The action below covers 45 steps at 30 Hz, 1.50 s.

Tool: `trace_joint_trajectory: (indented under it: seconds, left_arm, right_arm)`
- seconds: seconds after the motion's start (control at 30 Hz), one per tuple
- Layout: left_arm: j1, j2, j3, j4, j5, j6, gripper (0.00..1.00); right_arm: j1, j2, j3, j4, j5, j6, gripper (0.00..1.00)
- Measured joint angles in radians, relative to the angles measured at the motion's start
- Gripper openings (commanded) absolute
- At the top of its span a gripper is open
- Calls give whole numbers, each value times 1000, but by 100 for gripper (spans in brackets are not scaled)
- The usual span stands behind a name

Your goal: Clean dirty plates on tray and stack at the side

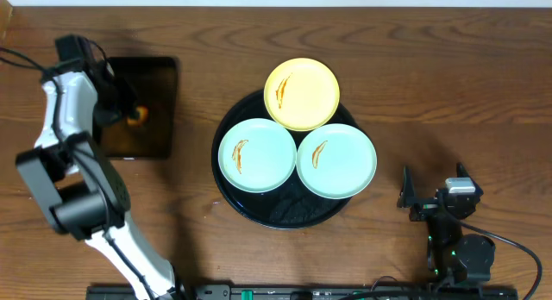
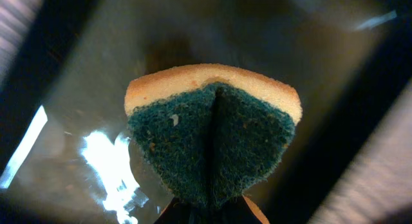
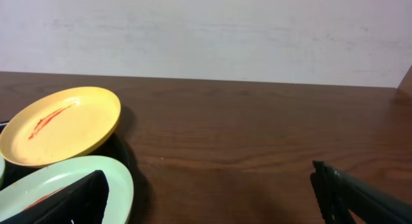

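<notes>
Where room lies open: bare wooden counter point(image 1: 448, 76) right of and behind the round tray point(image 1: 276, 215), plus a strip between it and the rectangular tray point(image 1: 155, 84)
Round tray: black, glossy, raised rim, mid-counter; only its near part is uncovered
Dirty plates: yellow plate point(image 1: 302, 93) overhangs the far rim; left mint plate point(image 1: 257, 155) and right mint plate point(image 1: 336, 160) lie side by side with edges meeting, and the right one reaches past the tray's right rim; each is shallow, round and smeared orange-brown
Left arm point(image 1: 65, 119): bent over the rectangular tray at the counter's left
Left claw point(image 2: 212, 214): clenched on the sponge point(image 2: 212, 140), which is folded, with yellow foam behind and a creased green scouring face
Right arm point(image 1: 466, 253): folded low at the near right, apart from the plates
Right claw point(image 3: 219, 205): released, fingers spread wide, holding nothing
</notes>
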State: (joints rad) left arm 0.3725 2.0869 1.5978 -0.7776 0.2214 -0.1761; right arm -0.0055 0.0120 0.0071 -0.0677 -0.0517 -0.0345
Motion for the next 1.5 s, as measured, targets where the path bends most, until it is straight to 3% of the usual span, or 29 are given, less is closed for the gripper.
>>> trace_joint_trajectory:
  seconds: [0.2, 0.43, 0.73, 1.03, 1.07, 1.17, 1.2, 1.47, 1.5]
  left_arm:
    - [0, 34, -5, -23, -3, 0, 36]
    - [0, 32, -5, 13, -4, 1, 50]
    - [0, 32, -5, 74, -72, 8, 61]
    - [0, 96, 0, 100, -90, 84, 58]
    - [0, 96, 1, 104, -90, 89, 51]
    - [0, 98, 1, 105, -90, 101, 11]
    - [0, 98, 1, 105, -90, 103, 8]
    - [0, 91, 1, 94, -91, 114, 8]
    - [0, 86, 1, 92, -92, 114, 21]
  right_arm:
    - [0, 0, 0, 0, 0, 0, 99]
    - [0, 0, 0, 0, 0, 0, 99]
    - [0, 0, 0, 0, 0, 0, 99]
    - [0, 0, 0, 0, 0, 0, 99]
    - [0, 0, 0, 0, 0, 0, 99]
    - [0, 0, 0, 0, 0, 0, 99]
    - [0, 0, 0, 0, 0, 0, 99]
    - [0, 0, 0, 0, 0, 0, 99]
    - [0, 0, 0, 0, 0, 0, 99]
